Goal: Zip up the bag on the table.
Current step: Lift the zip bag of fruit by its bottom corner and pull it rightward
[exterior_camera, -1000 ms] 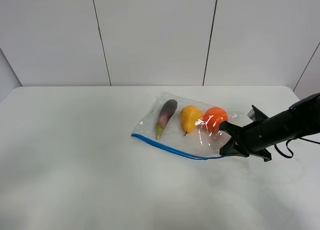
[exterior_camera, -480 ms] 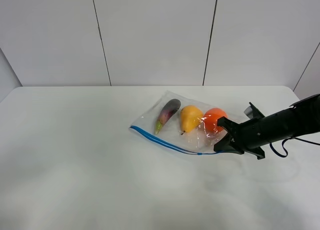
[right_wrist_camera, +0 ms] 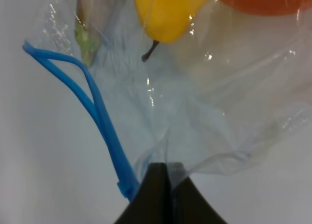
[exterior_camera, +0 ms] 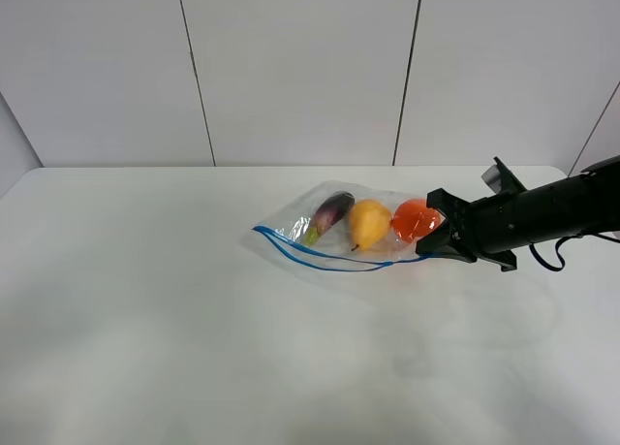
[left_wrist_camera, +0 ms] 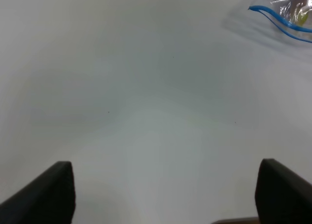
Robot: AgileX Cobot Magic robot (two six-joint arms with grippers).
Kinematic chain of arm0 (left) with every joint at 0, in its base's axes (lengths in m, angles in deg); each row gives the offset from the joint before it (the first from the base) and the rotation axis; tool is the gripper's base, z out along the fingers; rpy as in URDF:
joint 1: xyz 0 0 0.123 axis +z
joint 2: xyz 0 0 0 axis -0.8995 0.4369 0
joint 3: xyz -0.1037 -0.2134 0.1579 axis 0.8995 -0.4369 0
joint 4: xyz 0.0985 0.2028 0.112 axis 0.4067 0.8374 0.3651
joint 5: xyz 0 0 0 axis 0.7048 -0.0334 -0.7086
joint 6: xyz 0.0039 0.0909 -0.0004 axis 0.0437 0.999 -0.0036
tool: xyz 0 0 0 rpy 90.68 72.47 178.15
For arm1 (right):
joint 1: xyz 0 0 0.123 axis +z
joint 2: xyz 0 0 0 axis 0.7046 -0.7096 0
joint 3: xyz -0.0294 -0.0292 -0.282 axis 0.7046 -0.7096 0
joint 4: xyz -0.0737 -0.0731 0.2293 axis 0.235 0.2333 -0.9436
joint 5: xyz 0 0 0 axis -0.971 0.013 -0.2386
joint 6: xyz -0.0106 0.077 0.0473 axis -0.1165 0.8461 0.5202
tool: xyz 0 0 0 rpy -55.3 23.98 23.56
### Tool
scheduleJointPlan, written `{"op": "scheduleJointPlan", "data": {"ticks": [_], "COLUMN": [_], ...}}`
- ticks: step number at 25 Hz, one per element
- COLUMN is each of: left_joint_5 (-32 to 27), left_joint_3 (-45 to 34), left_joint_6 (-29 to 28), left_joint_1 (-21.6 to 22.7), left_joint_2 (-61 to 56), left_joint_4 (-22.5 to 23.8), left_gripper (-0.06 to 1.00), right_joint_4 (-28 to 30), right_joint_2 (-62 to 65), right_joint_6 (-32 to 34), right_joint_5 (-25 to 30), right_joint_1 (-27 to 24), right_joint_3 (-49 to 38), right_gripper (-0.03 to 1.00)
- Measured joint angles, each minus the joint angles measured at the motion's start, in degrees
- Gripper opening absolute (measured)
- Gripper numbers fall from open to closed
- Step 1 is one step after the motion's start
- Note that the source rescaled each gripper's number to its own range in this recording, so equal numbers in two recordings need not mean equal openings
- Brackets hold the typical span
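Observation:
The clear plastic bag [exterior_camera: 349,234] rests on the white table [exterior_camera: 194,319] with its right corner lifted, its blue zipper strip [exterior_camera: 310,257] sagging open at the left end. Inside it sit a purple eggplant [exterior_camera: 332,212], a yellow pear [exterior_camera: 369,222] and an orange [exterior_camera: 415,218]. My right gripper [exterior_camera: 433,247] is shut on the bag's right corner by the zipper end; the right wrist view shows its closed fingertips [right_wrist_camera: 163,187] pinching the plastic beside the blue strip [right_wrist_camera: 105,131]. In the left wrist view my left gripper [left_wrist_camera: 163,194] stands open over bare table, with the bag's zipper corner [left_wrist_camera: 280,20] far off.
Grey wall panels [exterior_camera: 300,72] rise behind the table's far edge. The right arm [exterior_camera: 552,212] reaches in from the right side.
The right gripper has risen and moved toward the far side, lifting the bag's right corner off the table. The zipper strip now sags open at its left end.

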Motion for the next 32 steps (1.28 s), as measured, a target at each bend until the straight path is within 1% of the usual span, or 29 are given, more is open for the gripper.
{"op": "scheduleJointPlan", "data": {"ticks": [19,23,32], "left_joint_5": [0.00,0.00,0.00], "left_joint_3": [0.00,0.00,0.00], "left_joint_6": [0.00,0.00,0.00], "left_joint_1": [0.00,0.00,0.00], "left_joint_2": [0.00,0.00,0.00], "left_joint_4": [0.00,0.00,0.00], "left_gripper": [1.00,1.00,1.00], "right_joint_4": [-1.12,-1.37,-1.17], "right_joint_2": [0.00,0.49,2.98], "right_joint_6": [0.00,0.00,0.23], "right_joint_5": [0.85,2.42,2.50], "right_joint_1": [0.00,0.00,0.00], "right_joint_3": [0.11,1.45,3.07], "right_gripper": [0.00,0.00,0.00]}}
